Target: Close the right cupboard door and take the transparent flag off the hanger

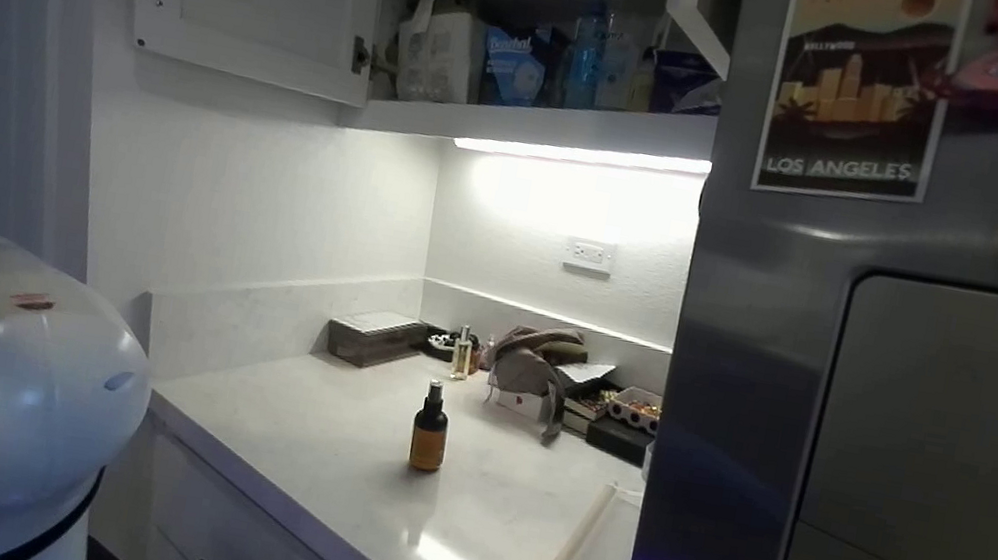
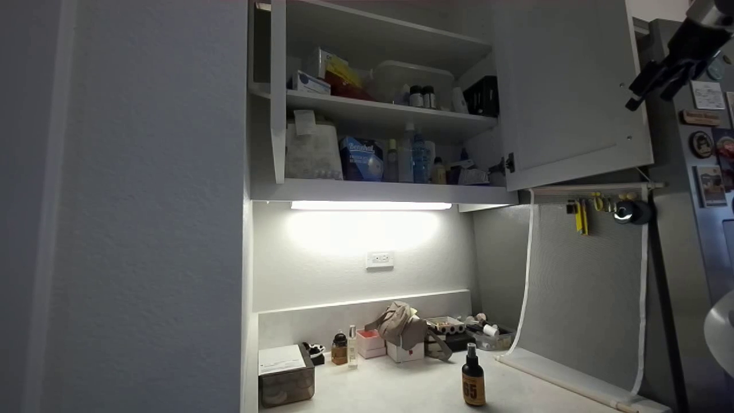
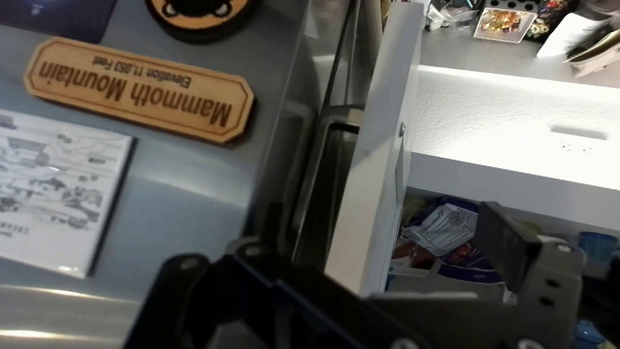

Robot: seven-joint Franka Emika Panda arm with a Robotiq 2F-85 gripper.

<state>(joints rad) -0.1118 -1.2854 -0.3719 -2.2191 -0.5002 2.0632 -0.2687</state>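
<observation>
Claw (image 2: 649, 101) spread wide with nothing pinched, its fingers (image 3: 506, 247) well apart. Near one flank of it stands the steel refrigerator (image 3: 193, 179), so working room looks tight. Just ahead of the claw, the right cupboard door (image 2: 562, 86) stands open, its free edge running between the fingers in the wrist view; whether either finger touches it cannot be told. It should handle as a stiff, smooth panel that swings with little effort, and with no handle in sight, that free edge seems the place to pinch or push. Below the claw, the transparent flag (image 2: 588, 292) hangs unfurled: probably light, floppy and slippery, apt to crease or tear, and best taken by an upper corner, where the pale border promises some body. Smallest, at the flag's top and also below the claw, is the hanger (image 2: 596, 187), a thin bar, likely stiff yet easily knocked askew.
</observation>
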